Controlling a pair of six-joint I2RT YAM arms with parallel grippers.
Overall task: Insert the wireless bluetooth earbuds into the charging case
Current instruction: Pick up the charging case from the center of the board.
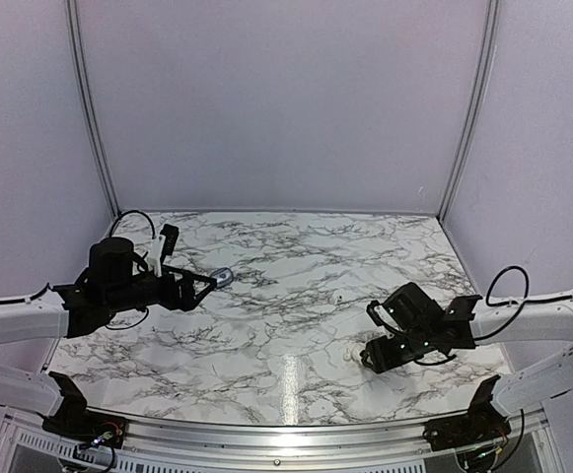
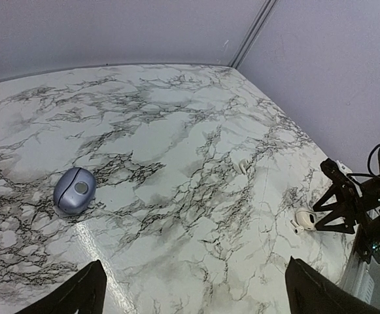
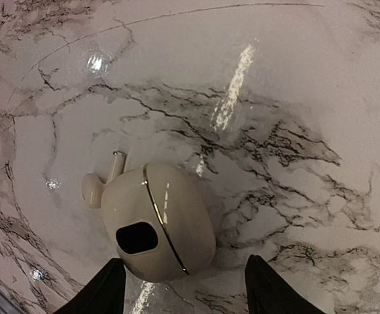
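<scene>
Right wrist: cream case lies inside the parted right pincer (image 3: 183, 261)

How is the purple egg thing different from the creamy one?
The purple case is bluish-lavender with a round grey spot; the cream case has a dark oval hole and a shiny seam. The purple case lies alone; the cream case, between the right gripper's fingers, has an earbud against it. Both are smooth, rounded, on the marble table.

Lavender charging case (image 2: 74, 190), black-veined white table (image 2: 176, 131)
</scene>
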